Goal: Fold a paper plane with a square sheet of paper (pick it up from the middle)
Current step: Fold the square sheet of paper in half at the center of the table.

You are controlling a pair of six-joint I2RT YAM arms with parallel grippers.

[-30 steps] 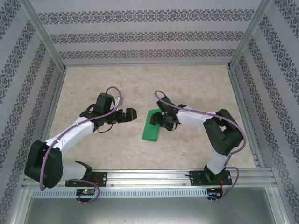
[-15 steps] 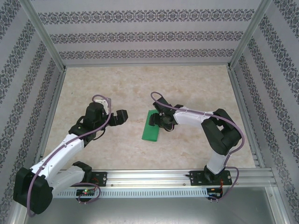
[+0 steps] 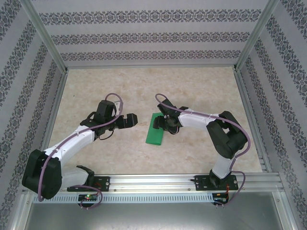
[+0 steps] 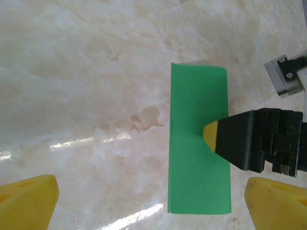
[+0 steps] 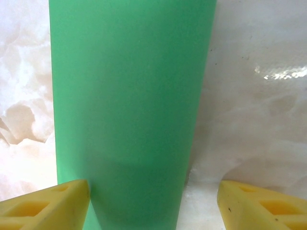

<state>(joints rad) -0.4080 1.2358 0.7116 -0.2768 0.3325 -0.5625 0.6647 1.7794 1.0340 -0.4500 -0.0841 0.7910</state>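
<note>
The square sheet of paper (image 3: 155, 130), bright green and folded into a narrow rectangle, lies flat on the bench (image 3: 201, 86) at the centre of the top view, between the two arms.

The left end effector (image 3: 130, 120) stands just left of the sheet, clear of it, with its jaws fully apart.

The right end effector (image 3: 161, 123) sits over the sheet's upper right edge. Its jaws are apart and clamp nothing. In the right wrist view, one yellow fingertip (image 5: 53, 201) at lower left overlaps the paper (image 5: 129, 96); the other is over bare bench.

In the left wrist view, a yellow fingertip (image 4: 211, 134) rests at the sheet's (image 4: 196, 177) right edge.
</note>
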